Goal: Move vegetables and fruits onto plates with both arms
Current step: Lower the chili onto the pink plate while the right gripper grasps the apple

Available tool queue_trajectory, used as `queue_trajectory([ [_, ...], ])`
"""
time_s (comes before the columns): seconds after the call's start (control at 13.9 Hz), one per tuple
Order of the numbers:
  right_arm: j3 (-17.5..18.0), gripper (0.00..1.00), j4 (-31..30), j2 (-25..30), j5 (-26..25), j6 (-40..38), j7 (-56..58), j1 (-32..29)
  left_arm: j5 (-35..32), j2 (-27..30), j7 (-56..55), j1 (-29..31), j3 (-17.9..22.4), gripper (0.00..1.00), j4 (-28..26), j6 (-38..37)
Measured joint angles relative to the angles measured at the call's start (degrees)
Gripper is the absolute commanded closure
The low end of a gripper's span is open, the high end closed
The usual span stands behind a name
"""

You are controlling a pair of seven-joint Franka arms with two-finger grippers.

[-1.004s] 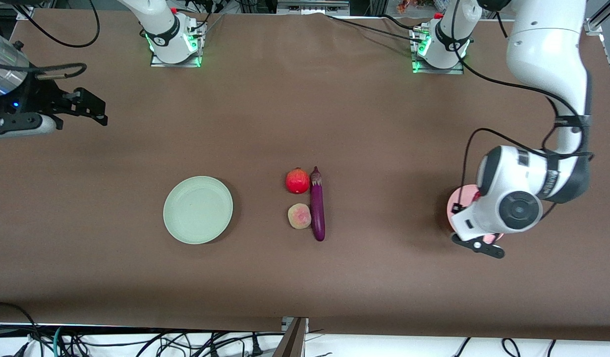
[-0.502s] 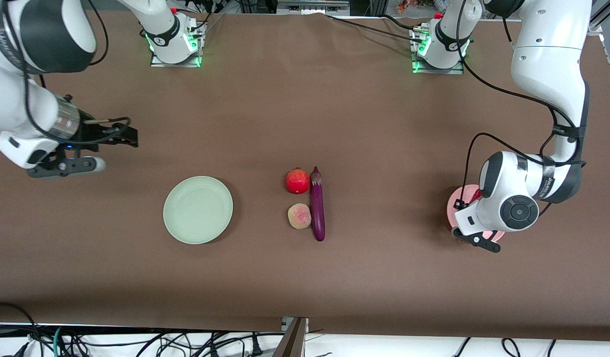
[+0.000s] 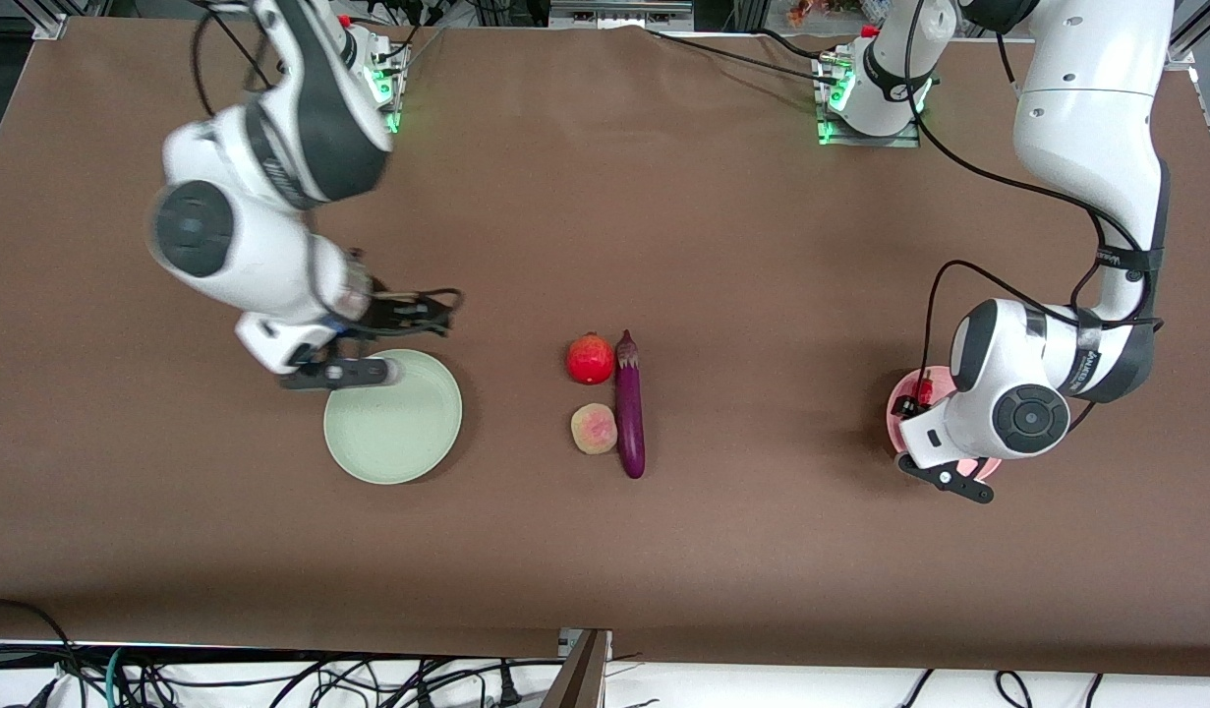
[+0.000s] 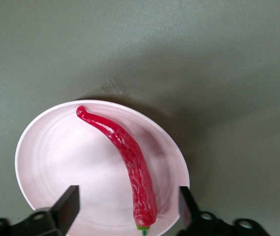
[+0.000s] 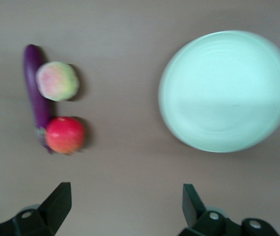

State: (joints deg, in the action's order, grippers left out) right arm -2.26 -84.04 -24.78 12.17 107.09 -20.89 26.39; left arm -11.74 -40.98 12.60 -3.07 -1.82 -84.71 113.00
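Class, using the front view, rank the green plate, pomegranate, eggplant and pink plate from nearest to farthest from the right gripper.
1. Green plate, just beneath the right gripper.
2. Pomegranate, mid-table.
3. Eggplant, beside the pomegranate.
4. Pink plate, under the left gripper.

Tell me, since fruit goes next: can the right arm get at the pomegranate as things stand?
Probably yes. The right end effector is open, over the green plate's rim. The pomegranate touches the eggplant on one side only; nothing covers it.
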Motion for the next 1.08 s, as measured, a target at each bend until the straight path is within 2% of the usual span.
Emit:
queue_trajectory([
  [0.5, 0.02, 0.00, -0.13, -11.49, 0.56, 16.80, -13.55, 12.11, 0.00, 0.01, 0.00, -0.04, -0.05, 0.00, 0.06, 0.05],
  [0.79, -0.07, 0.00, -0.11, -15.98, 0.08, 22.46, -14.43, 14.46, 0.00, 0.01, -0.06, -0.07, -0.10, 0.00, 0.10, 0.06],
  [1.08, -0.16, 0.00, -0.09, -17.71, -0.20, 24.26, -14.43, 14.87, 0.00, 0.01, -0.06, -0.07, -0.11, 0.00, 0.10, 0.07],
])
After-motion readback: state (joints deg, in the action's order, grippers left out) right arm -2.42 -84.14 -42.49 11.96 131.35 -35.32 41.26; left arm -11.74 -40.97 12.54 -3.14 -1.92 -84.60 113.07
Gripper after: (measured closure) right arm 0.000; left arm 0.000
